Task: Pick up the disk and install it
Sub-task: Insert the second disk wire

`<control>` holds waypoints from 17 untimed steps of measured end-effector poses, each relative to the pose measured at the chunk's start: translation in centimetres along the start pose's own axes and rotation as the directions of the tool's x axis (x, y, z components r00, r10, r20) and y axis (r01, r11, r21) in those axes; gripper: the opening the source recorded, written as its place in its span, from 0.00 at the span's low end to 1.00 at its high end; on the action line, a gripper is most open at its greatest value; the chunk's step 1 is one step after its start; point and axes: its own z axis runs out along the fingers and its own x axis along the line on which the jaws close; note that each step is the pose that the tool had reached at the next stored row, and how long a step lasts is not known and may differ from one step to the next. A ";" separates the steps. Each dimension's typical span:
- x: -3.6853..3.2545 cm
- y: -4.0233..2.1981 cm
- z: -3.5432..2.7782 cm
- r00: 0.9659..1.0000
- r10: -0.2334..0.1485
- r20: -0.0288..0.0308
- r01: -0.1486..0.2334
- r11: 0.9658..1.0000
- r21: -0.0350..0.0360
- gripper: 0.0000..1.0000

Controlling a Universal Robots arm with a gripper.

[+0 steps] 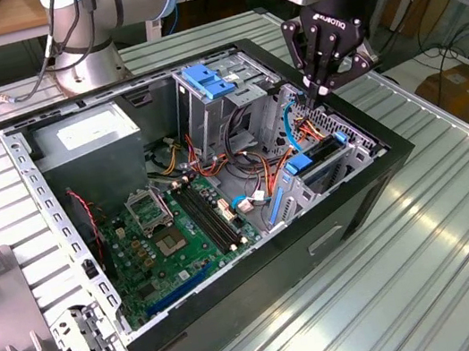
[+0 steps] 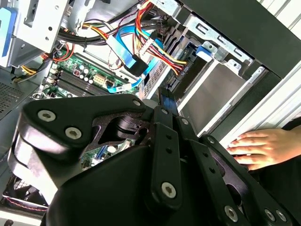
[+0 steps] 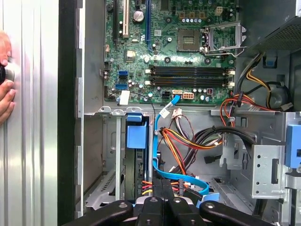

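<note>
1. Disk point(image 1: 322, 152) stands on edge in the drive cage at the front corner of the computer case point(image 1: 319, 242), towards the exterior view's right. It looks like a dark slab with a blue plastic frame at its end. In the first wrist view the disk point(image 3: 139, 169) is a narrow dark strip in the slot, capped by its blue frame tab.
2. Above that cage hangs the gripper point(image 1: 318, 92), pointing down, with its tips just above the cage's rear end. They are close to the disk, but no contact shows.
3. In both wrist views the gripper point(image 3: 162, 190) point(image 2: 167, 100) has its fingers drawn together, and I can see nothing held between them.
4. Beside the fingertips runs a blue ribbon cable point(image 1: 287, 121), with a bundle of orange, red and yellow wires next to it. In the first wrist view the cable point(image 3: 157, 141) passes under the fingertips.
5. Further in, a grey metal cage with a blue latch point(image 1: 209, 80) on top stands near the middle of the case.
6. A green motherboard point(image 1: 172, 232) covers the case floor, and a grey box with a white sticker point(image 1: 87, 138) sits in the far corner.
7. Outside the case, a person's hand point(image 2: 256, 148) rests on the ribbed metal table point(image 1: 433, 268), some way off from the case wall nearest the drive cage.
</note>
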 end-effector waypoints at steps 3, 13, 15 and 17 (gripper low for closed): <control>-0.01 0.00 0.00 1.000 -0.002 0.000 0.002 1.000 0.000 0.11; -0.06 0.00 0.00 1.000 -0.008 0.000 0.008 1.000 0.001 0.11; -0.07 0.00 0.00 1.000 -0.010 0.000 0.010 1.000 0.001 0.11; -0.08 0.00 0.00 1.000 -0.011 0.000 0.011 1.000 0.001 0.11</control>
